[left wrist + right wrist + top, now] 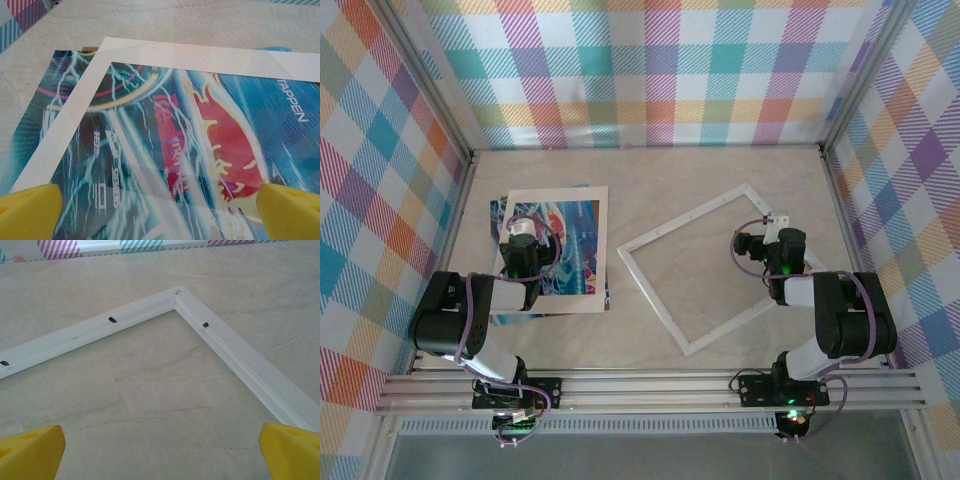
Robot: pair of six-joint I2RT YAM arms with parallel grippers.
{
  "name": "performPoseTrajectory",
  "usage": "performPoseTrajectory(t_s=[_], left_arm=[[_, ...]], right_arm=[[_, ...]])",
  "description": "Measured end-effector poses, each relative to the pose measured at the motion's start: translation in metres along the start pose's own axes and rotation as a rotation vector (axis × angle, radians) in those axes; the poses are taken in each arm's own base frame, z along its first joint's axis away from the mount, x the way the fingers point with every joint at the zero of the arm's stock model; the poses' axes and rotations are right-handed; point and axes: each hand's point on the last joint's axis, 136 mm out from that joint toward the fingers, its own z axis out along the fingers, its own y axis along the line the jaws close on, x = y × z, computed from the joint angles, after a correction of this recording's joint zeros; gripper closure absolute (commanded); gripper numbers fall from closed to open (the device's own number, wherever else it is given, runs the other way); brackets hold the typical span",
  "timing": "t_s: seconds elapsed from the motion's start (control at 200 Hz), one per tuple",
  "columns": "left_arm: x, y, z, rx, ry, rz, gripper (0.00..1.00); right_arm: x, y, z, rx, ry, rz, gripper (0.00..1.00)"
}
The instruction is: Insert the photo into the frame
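The photo (pixel 572 250), a blue and teal print with red marks, lies flat at the left of the table. A cream mat (pixel 556 196) with a window lies on top of it. My left gripper (pixel 523 228) hovers over the mat's window, open. In the left wrist view the photo (pixel 165 150) lies close below, and the yellow fingertips (pixel 30 210) stand far apart with nothing between them. The white frame (pixel 655 230) lies turned at an angle at centre right. My right gripper (pixel 772 228) hangs open over the frame's right side. In the right wrist view a corner of the frame (pixel 235 352) lies ahead of it.
The mat (pixel 200 57) leaves a bit of blue print showing on the far side; the photo sticks out past it on the left. A brown sliver (pixel 88 48) peeks from beneath. Checked walls (pixel 650 70) close in three sides, and a metal rail (pixel 650 390) runs along the near edge.
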Motion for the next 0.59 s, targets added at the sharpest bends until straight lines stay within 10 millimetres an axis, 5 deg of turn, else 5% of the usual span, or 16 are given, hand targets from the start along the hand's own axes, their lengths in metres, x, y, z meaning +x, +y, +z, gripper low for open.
performPoseTrajectory(t_s=[0.595], left_arm=[[0.0012,0.0005,-0.0005,-0.002,0.022,0.005,0.0]], right_arm=[[-0.0008,-0.001,0.0009,0.006,0.011,0.002,0.01]])
